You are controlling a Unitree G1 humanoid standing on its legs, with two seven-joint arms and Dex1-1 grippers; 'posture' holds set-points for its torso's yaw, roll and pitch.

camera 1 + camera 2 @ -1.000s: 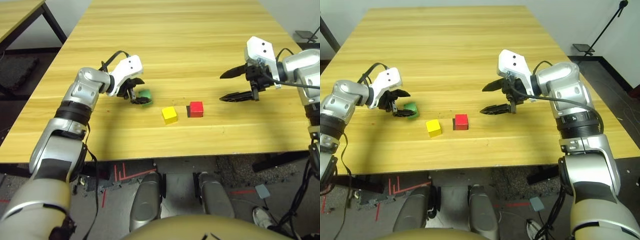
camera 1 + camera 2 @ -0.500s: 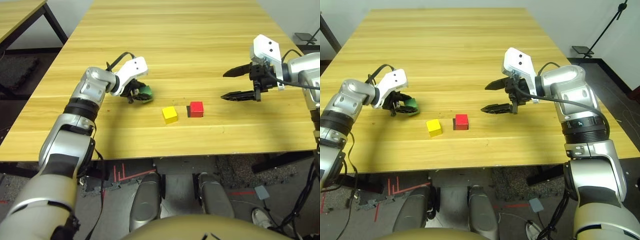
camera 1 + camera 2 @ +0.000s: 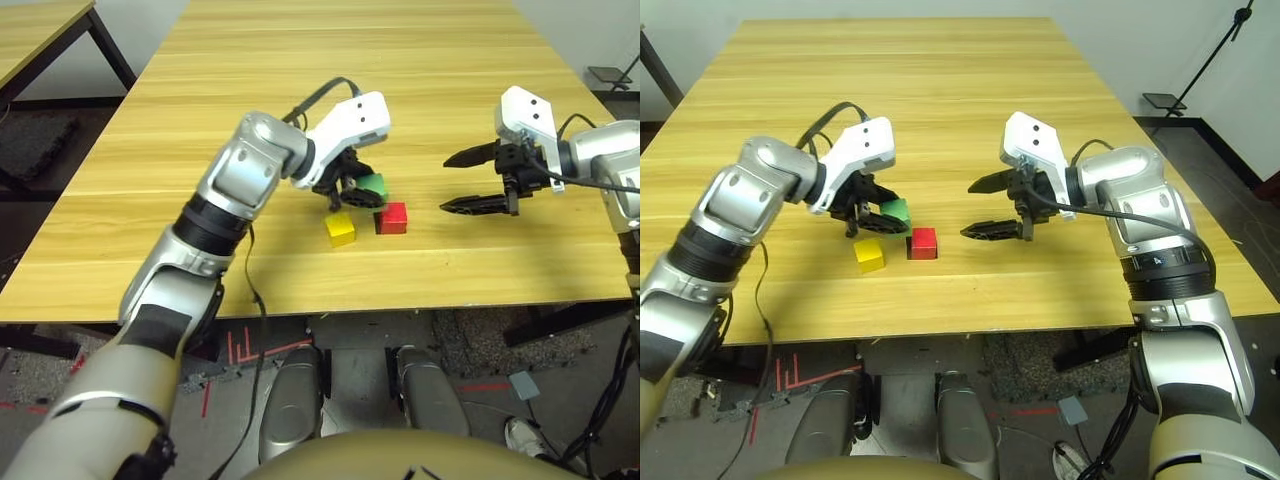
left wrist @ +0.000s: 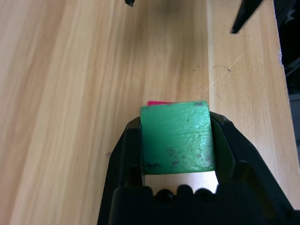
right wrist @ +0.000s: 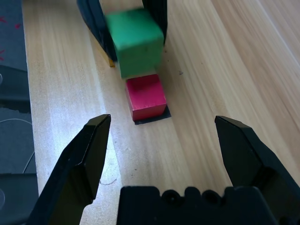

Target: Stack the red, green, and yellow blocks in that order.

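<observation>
You are carrying the green block (image 3: 372,187) in your left gripper (image 3: 357,192), clamped between both fingers, just left of and above the red block (image 3: 391,217) on its black patch (image 5: 151,118). The yellow block (image 3: 340,229) waits left of red. Your right gripper (image 3: 478,181) hangs wide open to the right. Next, centre green over red, lower, release.

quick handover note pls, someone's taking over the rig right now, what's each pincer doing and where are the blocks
Left pincer: shut on the green block, held off the table close beside and above the red block, not yet on it.
Right pincer: open, holding nothing, hovering over the table to the right of the red block.
Red block: on the table, resting on a flat black patch.
Yellow block: on the table just left of the red one, untouched.
Done: green picked up and brought to the red.
Left: set green on red, release, then stack yellow on green.
</observation>
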